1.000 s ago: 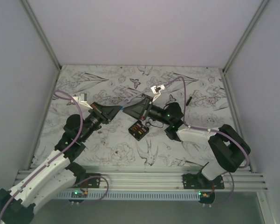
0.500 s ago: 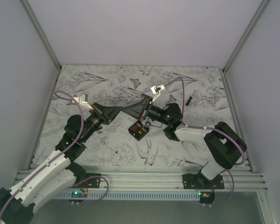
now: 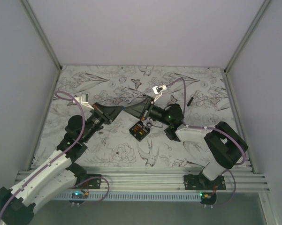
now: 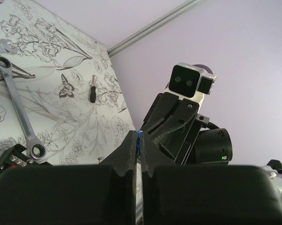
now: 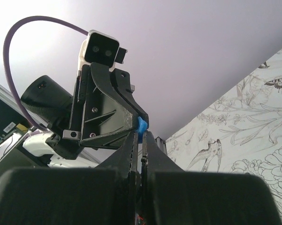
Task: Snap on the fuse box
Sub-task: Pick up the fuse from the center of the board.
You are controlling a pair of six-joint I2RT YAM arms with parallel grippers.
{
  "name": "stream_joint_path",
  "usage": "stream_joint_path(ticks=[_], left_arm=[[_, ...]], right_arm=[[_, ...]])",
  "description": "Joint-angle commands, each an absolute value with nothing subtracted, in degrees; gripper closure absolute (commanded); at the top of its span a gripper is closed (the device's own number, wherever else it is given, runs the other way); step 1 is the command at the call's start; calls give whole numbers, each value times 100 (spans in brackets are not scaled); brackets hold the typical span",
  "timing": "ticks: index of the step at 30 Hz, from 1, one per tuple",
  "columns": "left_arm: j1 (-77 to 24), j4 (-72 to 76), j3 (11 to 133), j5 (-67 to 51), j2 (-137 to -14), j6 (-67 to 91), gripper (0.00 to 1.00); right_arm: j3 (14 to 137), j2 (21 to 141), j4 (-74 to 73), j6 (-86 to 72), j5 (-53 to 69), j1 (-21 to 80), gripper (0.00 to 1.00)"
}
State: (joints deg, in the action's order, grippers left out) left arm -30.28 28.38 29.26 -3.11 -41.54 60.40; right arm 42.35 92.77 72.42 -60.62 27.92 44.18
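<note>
The fuse box [image 3: 140, 131], black with red and orange fuses, lies on the patterned table below both grippers. Its corner shows in the left wrist view [image 4: 8, 161]. My left gripper [image 3: 122, 108] and right gripper [image 3: 127, 109] meet tip to tip above the table. A small blue piece [image 5: 141, 124] sits right where the tips meet. In the left wrist view the left gripper [image 4: 139, 137] is shut with the blue piece [image 4: 139, 134] between its tips. In the right wrist view the right gripper [image 5: 141, 137] is nearly closed, with the blue piece at its tips.
A silver wrench [image 4: 16, 101] lies beyond the fuse box, also seen from above [image 3: 129, 99]. A thin black stick [image 3: 190, 100] lies at the right back, also in the left wrist view [image 4: 92, 94]. Grey walls enclose the table on three sides.
The grippers stay tip to tip. The right arm's elbow has shifted slightly left. The fuse box has not moved.
</note>
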Motion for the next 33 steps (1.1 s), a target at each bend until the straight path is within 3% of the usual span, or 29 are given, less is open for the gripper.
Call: stream_joint_path(ticks=[1,4,10,21,33], left_arm=[[-3085,3017,2688,-203,-4181,5914,95],[-3081,2942,2501,41,-4100,5726,78],[-3003,2258,2449,220,-3786,5185,62],[-2906,44,2754,780,-3152,3926,30],[-2318,-631,2627,794,-4310,3777,10]], right_arm=[[4388,9165,7210,-5711,2924,4480,100],[4377,9023,6593,-5325,2933,4452,100],[4475,8523,4688,-4202,2822,4388,100],[5053,8034,575,-1721,1469,4435,100],[5851,8603,-1507,-839,-594,5262,100]])
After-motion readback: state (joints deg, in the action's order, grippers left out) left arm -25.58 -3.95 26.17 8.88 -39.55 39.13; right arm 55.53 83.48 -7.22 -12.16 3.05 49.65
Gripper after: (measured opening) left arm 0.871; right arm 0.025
